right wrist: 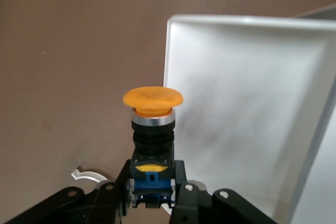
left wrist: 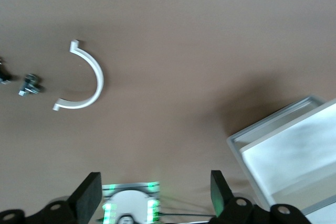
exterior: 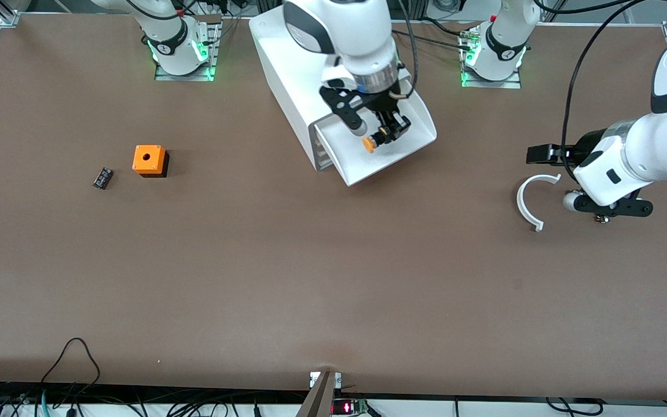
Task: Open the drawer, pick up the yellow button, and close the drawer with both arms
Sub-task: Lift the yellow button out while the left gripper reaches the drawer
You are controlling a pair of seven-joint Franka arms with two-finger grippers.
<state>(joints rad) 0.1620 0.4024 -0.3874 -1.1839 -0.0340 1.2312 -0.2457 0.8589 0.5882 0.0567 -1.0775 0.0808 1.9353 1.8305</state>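
Right gripper (exterior: 390, 132) is clamped on the tiny orange-capped push button (exterior: 370, 143), over the open white plastic drawer (exterior: 414, 124), cap sticking out past the fingertips. Left gripper (left wrist: 155, 198) waits beside the drawer, fingers apart, probably nearer for closing.

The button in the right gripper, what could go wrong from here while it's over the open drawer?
The right gripper is shut on the button only at its lower body, with the orange cap sticking out past the fingertips, so it might tilt or slip and drop back into the drawer.

The drawer is pulled out, but the button is already lifted clear of its raised rim.

The left gripper waits open beside the white clip, which it could nudge when reaching to close the drawer.
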